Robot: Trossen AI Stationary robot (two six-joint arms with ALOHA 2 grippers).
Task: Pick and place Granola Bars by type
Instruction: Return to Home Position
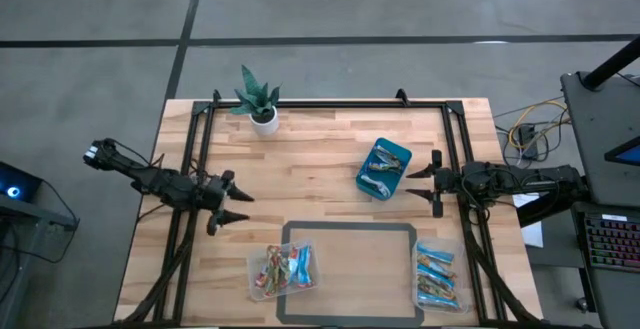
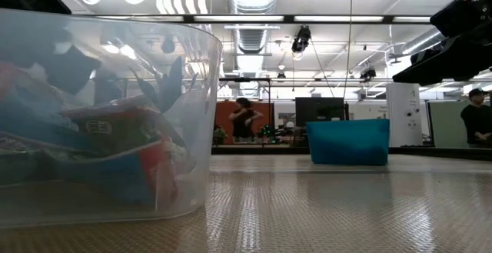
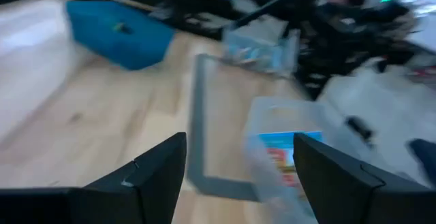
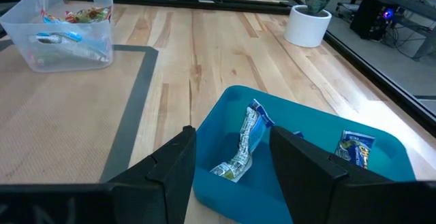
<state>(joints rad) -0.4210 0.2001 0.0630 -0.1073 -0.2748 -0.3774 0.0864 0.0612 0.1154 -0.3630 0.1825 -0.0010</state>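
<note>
Over the left side of the tabletop [image 1: 320, 159], the left claw [image 1: 240, 208] sits above bare wood with its fingers spread apart, grasping nothing. Behind it, near the far edge, stands a potted plant [image 1: 262, 107] in a white pot. Nearer the front edge and just right of that claw, the left clear tub [image 1: 254, 274] rests at the left front corner of a grey-outlined mat [image 1: 350, 226] and holds a heap of red and orange granola bars [image 1: 278, 267], with some blue wrapping among them. Right of centre, a teal bin [image 1: 401, 150] lies turned at an angle to the tabletop's edges, with silvery-grey granola bars [image 1: 378, 171] inside. Just beside the bin's right side, the right claw [image 1: 412, 183] points toward it, fingers parted and empty. At the mat's right front corner, the right clear tub [image 1: 420, 281] holds the blue granola bars [image 1: 437, 274], stacked side by side.
</note>
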